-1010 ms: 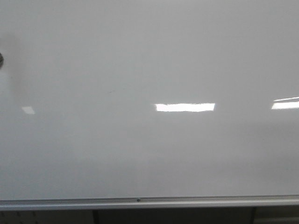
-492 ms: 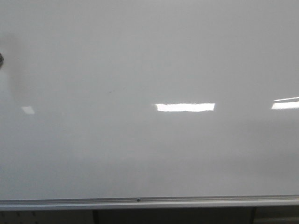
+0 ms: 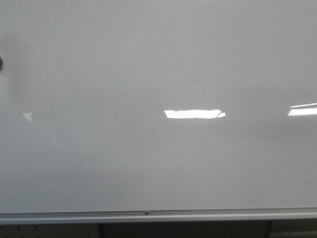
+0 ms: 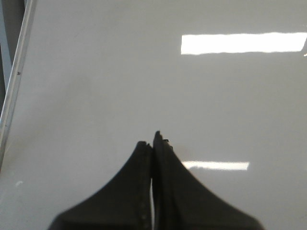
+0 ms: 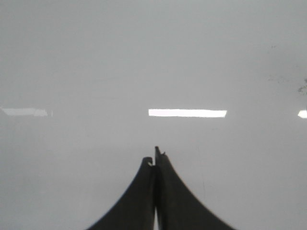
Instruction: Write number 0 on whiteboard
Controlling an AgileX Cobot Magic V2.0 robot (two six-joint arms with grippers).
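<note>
Both of my grippers are sitting with their black fingers pressed together, holding nothing: the left gripper (image 4: pixel 152 140) is facing the whiteboard (image 4: pixel 96 72) near its silver rail (image 4: pixel 14 81), and the right gripper (image 5: pixel 154 157) is facing a bare stretch of the same board (image 5: pixel 96 57).

Comparing against the front view of half a second ago, I am seeing the long light reflection (image 3: pixel 194 114) changing at its right end, where a thin dark curve is now cutting across it; the small reflection (image 3: pixel 27 116) at the left is also looking dimmer and clipped. Everything else is sitting as before.

Neither arm is showing in the front view, and I am not finding the number 0 anywhere on the board. A dark round thing (image 3: pixel 1 62) is being cut off by the left edge, with a faint grey smudge spreading below it. A tiny dark fleck (image 3: pixel 117 97) is too small for me to identify. Some faint specks (image 5: pixel 300 86) are showing in the right wrist view.

Along the bottom, the rail (image 3: pixel 148 214) is running the full width, and wide white surface is lying open above it.
</note>
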